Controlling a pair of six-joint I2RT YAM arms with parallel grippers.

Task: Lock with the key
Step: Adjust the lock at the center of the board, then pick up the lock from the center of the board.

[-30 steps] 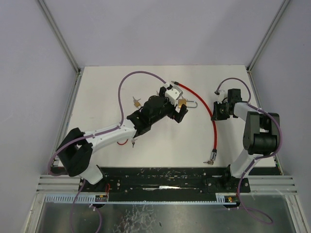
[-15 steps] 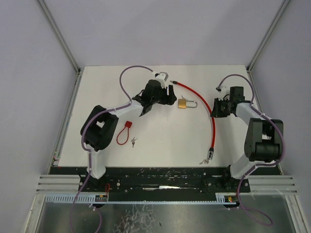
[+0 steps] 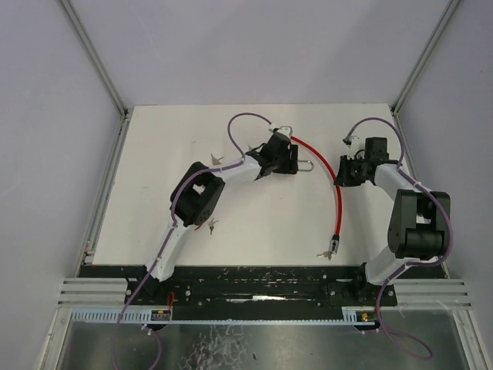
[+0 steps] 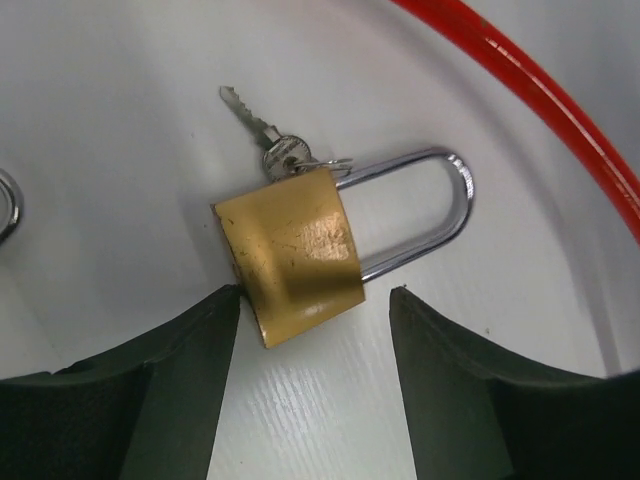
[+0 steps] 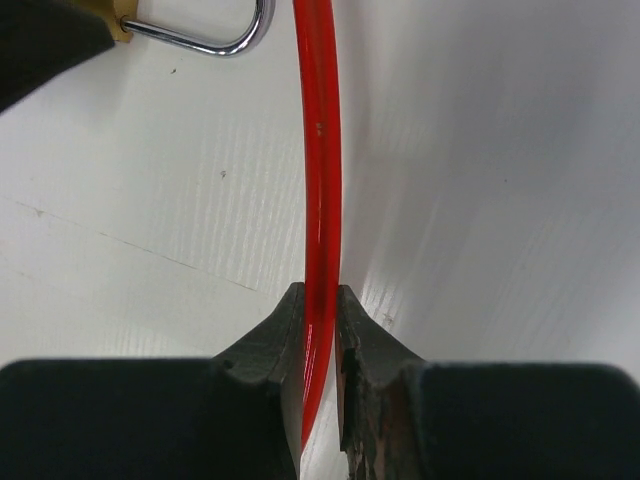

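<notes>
The padlock (image 4: pixel 290 255) had a scratched brass body and a bright steel shackle. It lay flat on the white table (image 4: pixel 120 120), toward the far middle. A small key (image 4: pixel 258 128) lay just beside the top of the body, its ring against the shackle and its blade pointing away from the lock. The left pincer (image 4: pixel 314 325) was partly open and held nothing, with the lock's bottom end just between its fingertips. The right pincer (image 5: pixel 318 305) was closed on the red cable (image 5: pixel 320 150), which curved past the shackle.
</notes>
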